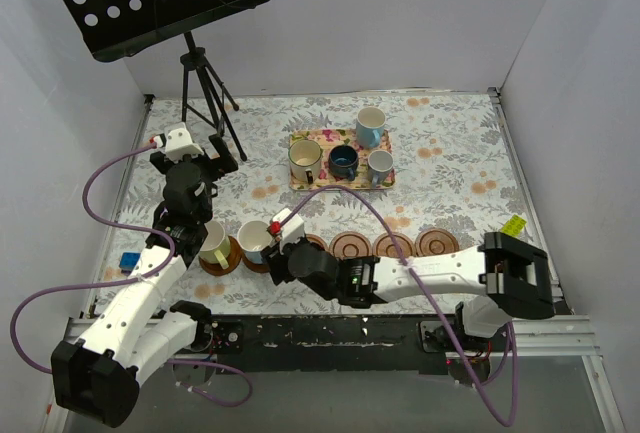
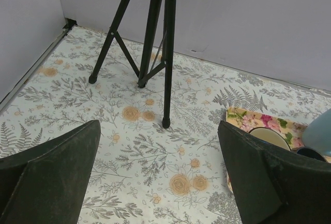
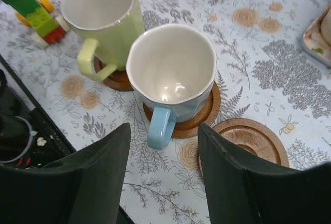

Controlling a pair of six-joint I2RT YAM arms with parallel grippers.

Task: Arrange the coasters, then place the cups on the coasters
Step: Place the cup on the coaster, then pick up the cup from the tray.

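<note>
A pale yellow-green cup (image 3: 103, 17) and a light blue cup (image 3: 173, 69) each stand on a coaster (image 3: 207, 113) at the left end of the row. My right gripper (image 3: 164, 131) is open just behind the blue cup's handle, holding nothing. An empty coaster (image 3: 253, 138) lies beside its right finger. In the top view three more empty coasters (image 1: 393, 245) continue the row to the right. The floral tray (image 1: 340, 186) carries a light blue cup (image 1: 370, 126), a cream cup (image 1: 304, 158), a dark blue cup (image 1: 343, 161) and a grey-blue cup (image 1: 380, 166). My left gripper (image 1: 220, 158) hangs open and empty left of the tray.
A black music stand's tripod (image 2: 155, 43) stands at the back left, close ahead of the left gripper. Coloured toy bricks (image 3: 31, 12) lie left of the yellow-green cup. A yellow tag (image 1: 513, 225) lies at the right edge. White walls enclose the table.
</note>
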